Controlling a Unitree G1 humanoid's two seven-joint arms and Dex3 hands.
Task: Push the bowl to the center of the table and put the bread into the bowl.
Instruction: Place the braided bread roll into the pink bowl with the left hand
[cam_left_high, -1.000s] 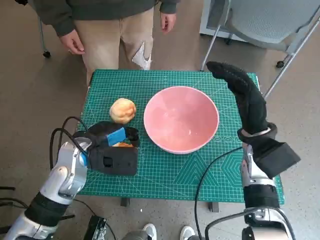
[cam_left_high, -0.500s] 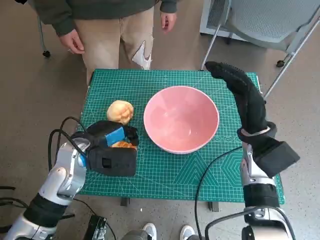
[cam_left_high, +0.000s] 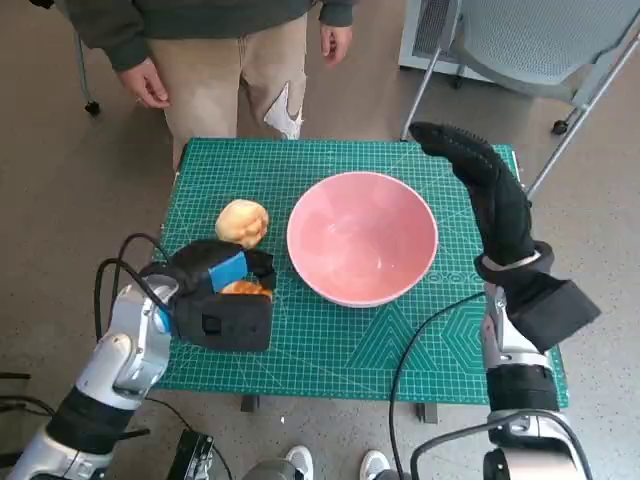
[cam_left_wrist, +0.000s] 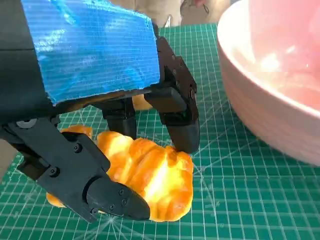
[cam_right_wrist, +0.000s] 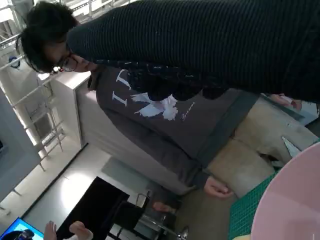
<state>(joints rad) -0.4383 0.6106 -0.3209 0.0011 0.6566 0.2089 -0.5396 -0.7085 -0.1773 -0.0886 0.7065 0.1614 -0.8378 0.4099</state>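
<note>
At the left near part of the counter (cam_left_high: 330, 345), the left robot hand (cam_left_high: 222, 293) has its fingers (cam_left_wrist: 180, 127) curled over a golden bread piece (cam_left_wrist: 145, 177), pinching it between them and the thumb; the bread appears to rest on the green cutting mat (cam_left_high: 440, 330) rather than hang clear of it. Just beyond that hand lies a second, round bread roll (cam_left_high: 243, 222), apart from it and a little left of the bowl. The pink bowl (cam_left_high: 362, 237) stands close to the middle of the counter, just right of the left hand, so the push looks done or nearly so. To do the present step well, the hand should firm its hold without crushing the soft bread, lift high enough to clear the bowl's rim, then travel right and release over the hollow. At the far right, the right robot hand (cam_left_high: 490, 195) is raised beside the bowl's far right edge, fingers stretched out flat, holding nothing.
</note>
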